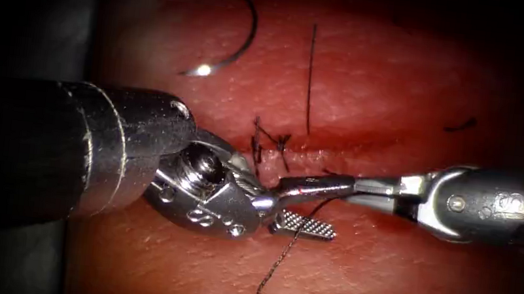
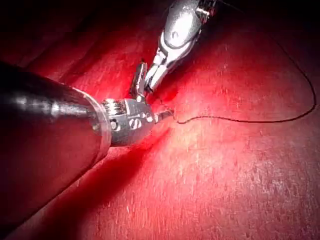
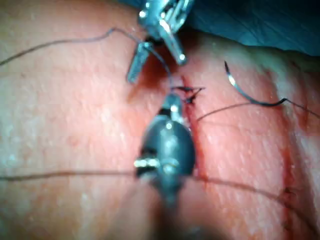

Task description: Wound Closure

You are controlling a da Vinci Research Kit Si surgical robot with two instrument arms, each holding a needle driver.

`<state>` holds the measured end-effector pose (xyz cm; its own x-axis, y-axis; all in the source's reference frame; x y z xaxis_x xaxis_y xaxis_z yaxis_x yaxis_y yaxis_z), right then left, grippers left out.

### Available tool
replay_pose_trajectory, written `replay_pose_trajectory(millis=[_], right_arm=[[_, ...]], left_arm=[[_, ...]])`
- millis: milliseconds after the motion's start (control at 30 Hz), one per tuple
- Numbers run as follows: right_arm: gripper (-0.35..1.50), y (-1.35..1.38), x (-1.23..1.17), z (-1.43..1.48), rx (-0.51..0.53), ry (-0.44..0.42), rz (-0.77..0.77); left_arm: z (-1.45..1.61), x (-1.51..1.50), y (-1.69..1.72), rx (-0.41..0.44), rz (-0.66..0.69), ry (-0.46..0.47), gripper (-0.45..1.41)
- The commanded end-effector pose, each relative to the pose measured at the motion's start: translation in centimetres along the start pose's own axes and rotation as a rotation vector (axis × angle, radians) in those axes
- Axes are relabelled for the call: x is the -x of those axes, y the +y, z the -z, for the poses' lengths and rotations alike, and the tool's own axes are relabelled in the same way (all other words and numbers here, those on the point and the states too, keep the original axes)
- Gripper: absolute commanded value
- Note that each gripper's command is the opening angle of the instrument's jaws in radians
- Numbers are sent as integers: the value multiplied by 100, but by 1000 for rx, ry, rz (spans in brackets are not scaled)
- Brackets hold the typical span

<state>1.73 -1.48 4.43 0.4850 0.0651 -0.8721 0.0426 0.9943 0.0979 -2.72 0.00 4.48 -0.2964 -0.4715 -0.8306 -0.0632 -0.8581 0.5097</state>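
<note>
Needle (image 1: 238,35) is lying loose on the tissue (image 1: 391,287) on the far side, held by neither tool. Thread (image 1: 286,252) is trailing nearward from the knot (image 1: 269,142) at the cut (image 1: 340,151). Left tool (image 1: 308,205) is standing with jaws parted, gripping nothing. Right tool (image 1: 330,184) is showing closed jaws meeting it; whether gripping thread, cannot tell.

A blue cloth (image 3: 260,20) lies just past one edge of the tissue (image 3: 75,125). A dark patch (image 1: 27,15) sits by its left edge.
</note>
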Motion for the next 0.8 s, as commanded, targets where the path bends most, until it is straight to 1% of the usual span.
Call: replay_pose_trajectory(millis=[33,67,133,167,233,367,467,500,567,700,767,800], right_arm=[[-35,-5,6,-11,-4,0,-8],[-35,3,14,-13,0,-7,-41],[-35,11,23,-16,4,-13,-62],[-35,11,23,-16,4,-13,-62],[-35,21,33,-18,7,-17,-77],[-35,30,39,-20,8,-16,-96],[-35,44,46,-21,11,-17,-126],[-35,49,47,-23,16,-19,-136],[-35,53,48,-24,18,-21,-140],[-35,69,45,-23,15,-23,-191],[-35,73,44,-21,11,-21,-207],[-35,78,43,-20,9,-21,-222]], left_arm=[[-7,3,5,-4,5,1,101],[-5,1,5,-28,35,-1,114],[-3,0,6,-33,34,-2,119],[-3,0,6,-33,34,-2,119],[2,-3,9,-32,32,-2,119],[8,-8,12,-45,36,1,119],[15,-13,12,-77,-4,-12,119],[17,-17,13,-105,-32,-21,119],[18,-20,13,-117,-55,-30,118],[13,-29,18,-138,-134,-66,113],[8,-27,24,-141,-145,-82,111],[4,-27,32,-143,-152,-88,109]])
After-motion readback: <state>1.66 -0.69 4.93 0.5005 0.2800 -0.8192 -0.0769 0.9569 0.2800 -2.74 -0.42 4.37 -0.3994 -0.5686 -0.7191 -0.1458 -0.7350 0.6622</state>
